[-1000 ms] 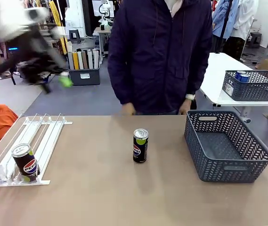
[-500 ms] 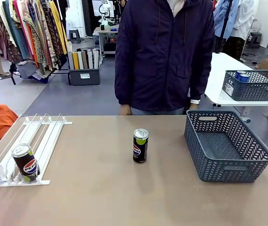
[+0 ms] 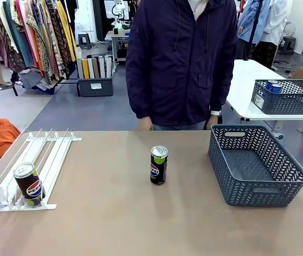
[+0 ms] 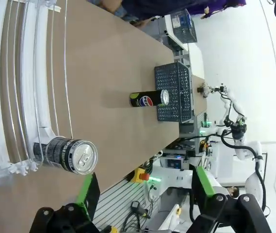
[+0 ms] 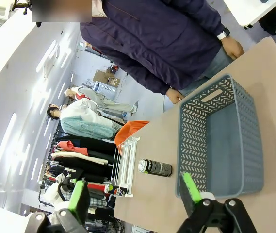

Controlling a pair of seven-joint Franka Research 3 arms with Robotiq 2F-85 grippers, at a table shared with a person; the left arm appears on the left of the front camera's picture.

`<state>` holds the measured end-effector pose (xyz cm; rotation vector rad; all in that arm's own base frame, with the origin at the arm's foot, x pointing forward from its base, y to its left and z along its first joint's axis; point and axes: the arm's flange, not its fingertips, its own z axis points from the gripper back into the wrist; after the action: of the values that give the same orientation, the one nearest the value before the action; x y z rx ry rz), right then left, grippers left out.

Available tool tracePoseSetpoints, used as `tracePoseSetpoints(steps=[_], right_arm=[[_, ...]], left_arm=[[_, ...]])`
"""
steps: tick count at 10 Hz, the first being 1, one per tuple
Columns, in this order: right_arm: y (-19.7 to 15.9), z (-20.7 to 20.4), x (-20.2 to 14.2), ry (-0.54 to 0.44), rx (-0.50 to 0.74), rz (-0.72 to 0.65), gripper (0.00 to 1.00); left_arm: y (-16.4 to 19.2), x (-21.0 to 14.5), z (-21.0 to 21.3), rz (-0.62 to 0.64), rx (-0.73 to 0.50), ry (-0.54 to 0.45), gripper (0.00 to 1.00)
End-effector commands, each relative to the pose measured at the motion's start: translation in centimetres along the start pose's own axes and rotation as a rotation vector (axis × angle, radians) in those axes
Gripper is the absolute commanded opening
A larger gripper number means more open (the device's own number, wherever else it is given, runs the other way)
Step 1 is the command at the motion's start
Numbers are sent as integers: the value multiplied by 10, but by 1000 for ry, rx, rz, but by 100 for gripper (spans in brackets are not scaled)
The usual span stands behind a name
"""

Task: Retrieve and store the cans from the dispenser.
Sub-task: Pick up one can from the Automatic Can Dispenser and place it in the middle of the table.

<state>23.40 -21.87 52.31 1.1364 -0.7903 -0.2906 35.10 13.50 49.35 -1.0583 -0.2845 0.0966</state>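
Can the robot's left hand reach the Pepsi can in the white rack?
Probably yes. The left gripper is open, and the Pepsi can at the dispenser's stopper end stands just ahead of it, slightly to one side, with nothing in between.

My matt, smooth tan-topped desk looks like laminate. The dark printed drink can standing mid-desk is glossy metal with a bright silver lid, and so is the dark drink can in the rack. The white sloped wire rack looks like coated metal with smooth plastic stoppers. The dark grey lattice basket is matt plastic. My left tool has a matt black body and green, rubbery-looking pads.
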Motion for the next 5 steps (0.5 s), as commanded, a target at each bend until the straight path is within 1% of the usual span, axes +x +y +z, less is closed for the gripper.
tracePoseSetpoints(steps=[1,5], right_arm=[[1,-2,3,-17,26,25,100],[1,-2,3,-17,26,25,100]], left_arm=[[3,-4,6,15,3,8,100],[3,-4,6,15,3,8,100]])
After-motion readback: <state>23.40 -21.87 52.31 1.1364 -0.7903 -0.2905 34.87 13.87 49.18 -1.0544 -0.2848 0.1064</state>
